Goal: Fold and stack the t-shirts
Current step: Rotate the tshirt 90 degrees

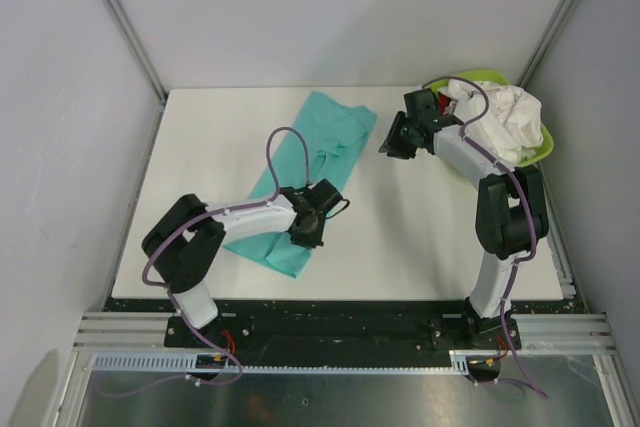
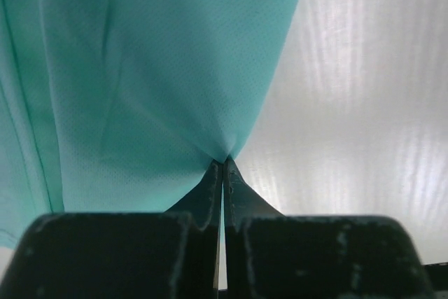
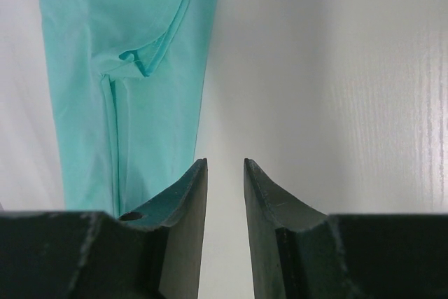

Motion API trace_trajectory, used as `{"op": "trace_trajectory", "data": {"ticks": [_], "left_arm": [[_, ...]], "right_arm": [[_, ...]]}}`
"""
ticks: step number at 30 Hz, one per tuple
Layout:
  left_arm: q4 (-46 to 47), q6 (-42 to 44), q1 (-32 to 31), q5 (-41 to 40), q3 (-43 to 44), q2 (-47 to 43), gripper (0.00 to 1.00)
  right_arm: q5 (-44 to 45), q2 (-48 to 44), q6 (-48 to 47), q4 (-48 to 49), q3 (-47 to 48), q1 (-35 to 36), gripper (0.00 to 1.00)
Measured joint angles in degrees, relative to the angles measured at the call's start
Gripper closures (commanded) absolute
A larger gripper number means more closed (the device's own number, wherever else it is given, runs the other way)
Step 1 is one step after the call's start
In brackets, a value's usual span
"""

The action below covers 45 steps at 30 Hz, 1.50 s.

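Near edge of bench: both arm bases side by side, left arm reaching forward and inward, right arm standing tall and bent over toward the far side. Left gripper sits low over the near end of the teal shirt, on its right-hand edge. Left wrist view: gripper closed, jaws pressed together with a pinch of teal shirt caught between the tips; cloth fans up and away from the pinch in soft creases, bare bench to the right of it. The teal shirt lies on the bench as a long, narrow band, slanting from near left to far centre, rumpled about the middle, near corner just beside the left arm's elbow. Farther on, right gripper hangs just beside the far right edge of that shirt. Right wrist view: gripper partly open, nothing between the jaws, only white bench showing in the gap; teal shirt runs up the left side, a seam and a folded hem visible, its edge just left of the left finger. The tips are clear of the bench. Far right corner: green basin, heaped with crumpled white shirts, right arm's upper link passing in front of it.
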Motion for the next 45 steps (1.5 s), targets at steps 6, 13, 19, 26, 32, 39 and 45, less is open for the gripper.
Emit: {"op": "trace_trajectory", "data": {"ticks": [6, 13, 19, 26, 32, 39, 45], "left_arm": [[0.1, -1.0, -2.6, 2.7, 5.3, 4.3, 1.0], [1.0, -2.0, -4.7, 5.6, 9.4, 7.5, 0.92], [1.7, -2.0, -5.2, 7.9, 9.4, 7.6, 0.81], [2.4, -1.9, -5.6, 9.6, 9.4, 7.1, 0.63], [3.0, -1.9, -5.6, 10.5, 8.7, 2.3, 0.57], [3.1, -2.0, -5.6, 10.4, 5.1, -3.5, 0.54], [2.9, -2.5, -5.6, 10.5, 1.9, -7.2, 0.54]], "right_arm": [[0.0, -0.9, -0.4, -1.1, -0.1, -1.0, 0.68], [-0.4, -1.2, -0.5, -2.2, -0.3, -1.5, 0.68], [-3.4, -1.3, -0.1, -3.0, -0.3, -1.7, 0.66], [-3.3, -3.2, -0.1, -5.8, -0.3, -2.3, 0.63], [-1.7, -6.0, 0.0, -6.7, -0.3, -0.6, 0.61], [-0.9, -7.8, 0.1, -7.3, -1.0, 1.2, 0.6], [0.4, -9.7, 0.6, -7.9, -3.5, 3.3, 0.59]]}}
